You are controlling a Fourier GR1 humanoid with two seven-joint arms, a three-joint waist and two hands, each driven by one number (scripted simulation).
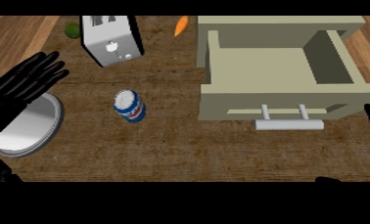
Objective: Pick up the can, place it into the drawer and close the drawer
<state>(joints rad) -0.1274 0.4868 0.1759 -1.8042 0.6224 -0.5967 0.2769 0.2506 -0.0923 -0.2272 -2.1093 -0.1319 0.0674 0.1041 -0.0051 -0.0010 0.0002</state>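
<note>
We find the can (129, 105) standing upright on the wooden worktop (180, 154), out in open space between the round metal plate (33, 125) at the left and the drawer (278, 78) at the right. Nothing crowds it, so we judge it easy to reach from above or from the side. The drawer is pulled fully out, its pale tray bare and its bar handle (289, 124) facing us — ready to take the can, we would say, with the closing push to come last.

A toaster (110, 39) sits behind the can, a green fruit (73, 30) beside it and a carrot (180, 26) near the drawer cabinet; none of them lies between can and drawer.

Our left hand (30, 78) shows at the left edge above the plate, fingers nearly straight and close together, holding nothing — a resting pose, well apart from the can. Of the right hand (331, 179) only a dark sliver appears at the lower right edge; we cannot tell how it is set. No step of the task looks begun.
</note>
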